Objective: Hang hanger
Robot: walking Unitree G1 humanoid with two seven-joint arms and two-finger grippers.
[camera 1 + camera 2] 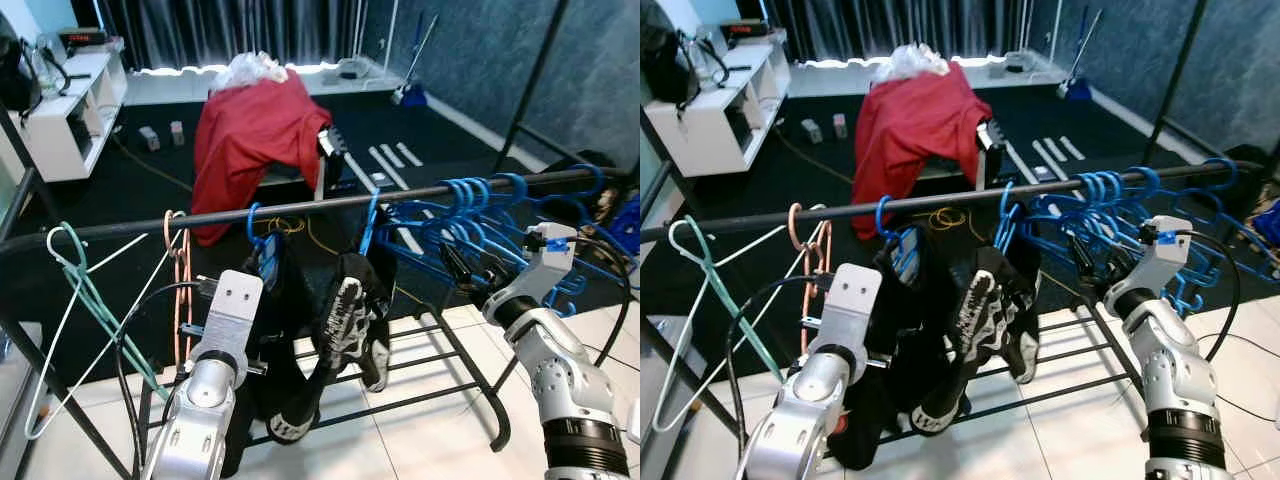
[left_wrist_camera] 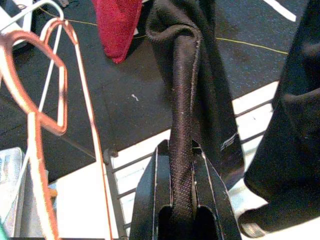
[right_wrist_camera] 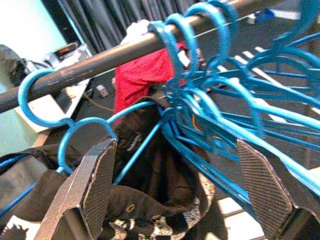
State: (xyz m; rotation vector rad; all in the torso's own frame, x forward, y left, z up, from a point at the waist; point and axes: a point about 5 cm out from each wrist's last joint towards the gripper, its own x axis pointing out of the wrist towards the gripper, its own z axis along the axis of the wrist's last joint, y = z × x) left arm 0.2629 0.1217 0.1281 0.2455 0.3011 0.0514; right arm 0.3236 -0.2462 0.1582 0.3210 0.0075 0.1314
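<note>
Left gripper (image 2: 182, 200) pinches black garment (image 2: 187, 90) under rail (image 1: 300, 207) above white tiles (image 1: 430, 440).

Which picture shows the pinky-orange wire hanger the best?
The left wrist view: the pinky-orange wire hanger looks big and close there, beside the black cloth pinched in the left gripper. Both eye views show it small, hanging on the dark rail, beside a pale green hanger.

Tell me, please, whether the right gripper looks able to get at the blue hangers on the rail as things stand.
Probably yes. The right gripper is open, its fingers spread on either side of the blue hangers bunched on the rail. Nothing stands between them, though the hangers are tangled together, so singling one out may be awkward.
</note>
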